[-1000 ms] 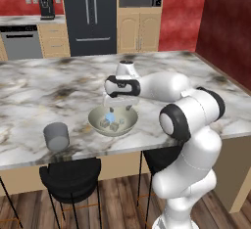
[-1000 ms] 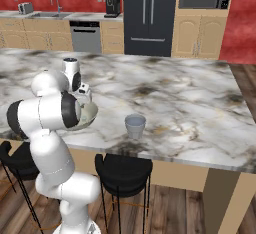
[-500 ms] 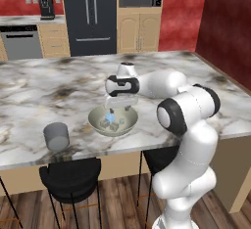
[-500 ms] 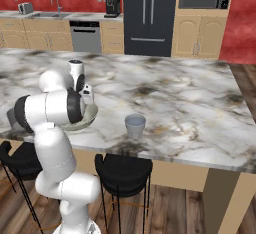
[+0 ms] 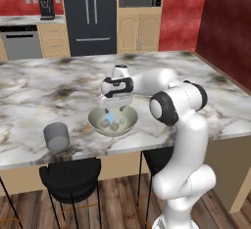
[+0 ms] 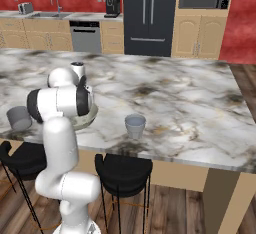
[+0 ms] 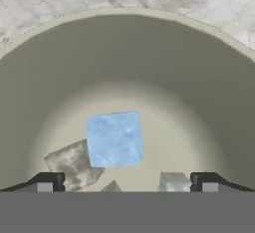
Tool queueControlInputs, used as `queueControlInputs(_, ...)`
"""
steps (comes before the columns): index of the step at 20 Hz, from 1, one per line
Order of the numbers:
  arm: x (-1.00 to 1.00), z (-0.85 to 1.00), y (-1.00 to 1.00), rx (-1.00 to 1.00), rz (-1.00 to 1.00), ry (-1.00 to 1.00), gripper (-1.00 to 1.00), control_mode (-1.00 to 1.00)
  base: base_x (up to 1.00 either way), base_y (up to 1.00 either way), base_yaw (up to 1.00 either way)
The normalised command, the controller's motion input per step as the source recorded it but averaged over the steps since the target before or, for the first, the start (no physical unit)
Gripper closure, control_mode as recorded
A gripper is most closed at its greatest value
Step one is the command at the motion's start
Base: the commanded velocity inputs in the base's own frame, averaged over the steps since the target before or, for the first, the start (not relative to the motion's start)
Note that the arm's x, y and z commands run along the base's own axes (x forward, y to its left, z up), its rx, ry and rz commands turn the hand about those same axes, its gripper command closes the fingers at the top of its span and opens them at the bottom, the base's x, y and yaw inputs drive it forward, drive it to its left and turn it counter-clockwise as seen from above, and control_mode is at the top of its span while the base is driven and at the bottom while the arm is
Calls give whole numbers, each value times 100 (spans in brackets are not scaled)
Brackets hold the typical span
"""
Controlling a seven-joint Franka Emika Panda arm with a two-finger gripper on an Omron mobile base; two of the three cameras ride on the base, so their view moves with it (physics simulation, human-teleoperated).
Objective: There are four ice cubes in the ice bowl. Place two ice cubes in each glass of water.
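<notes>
Left base view, left to right: one grey cup (image 5: pixel 57 136) sits near the front edge of the marble island counter (image 5: pixel 44 83), left of the ice bowl (image 5: pixel 113 122) and clearly apart from it, with bare counter on all sides. The bowl is also close to the near edge. The gripper (image 5: pixel 113 109) hangs straight over the bowl with its fingers wide apart, down around rim level, nothing between them. Behind the bowl the counter runs open to the far edge. A black stool (image 5: pixel 70 176) is tucked under the near edge below the cup.

Right base view: the same cup (image 6: pixel 19 118) is at far left by the near edge. The arm's elbow covers most of the bowl; a slice of rim (image 6: pixel 88 118) shows to its right. The second cup (image 6: pixel 135 126) stands right of the bowl, apart from it, near the front edge, with wide bare marble beyond it to the right corner.

Hand view: the bowl wall (image 7: pixel 124 48) curves across the top and down both sides. A bluish ice cube (image 7: pixel 115 138) lies in the bottom centre, between the spread fingertips (image 7: pixel 48 182), untouched. A greyer cube (image 7: pixel 73 165) touches its left side. Two more cubes peek up at the lower edge, one small corner (image 7: pixel 112 187) and one (image 7: pixel 174 182) just inside the right tip.
</notes>
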Motion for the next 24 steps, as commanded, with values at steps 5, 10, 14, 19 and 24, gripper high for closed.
queueControlInputs(5, 14, -33, 31, -1, 0, 8, -100, -100, 0, 0, 0)
queueControlInputs(10, 41, -26, 9, 0, 0, 5, -100, -100, 0, 0, 0)
queueControlInputs(14, 18, -27, 0, 0, 0, 5, -100, -100, 0, 0, 0)
queueControlInputs(19, -36, -14, 0, -1, 2, 0, -100, -100, 0, 0, 0)
queueControlInputs(24, -31, -7, 0, 0, 0, 0, -100, -100, 0, 0, 0)
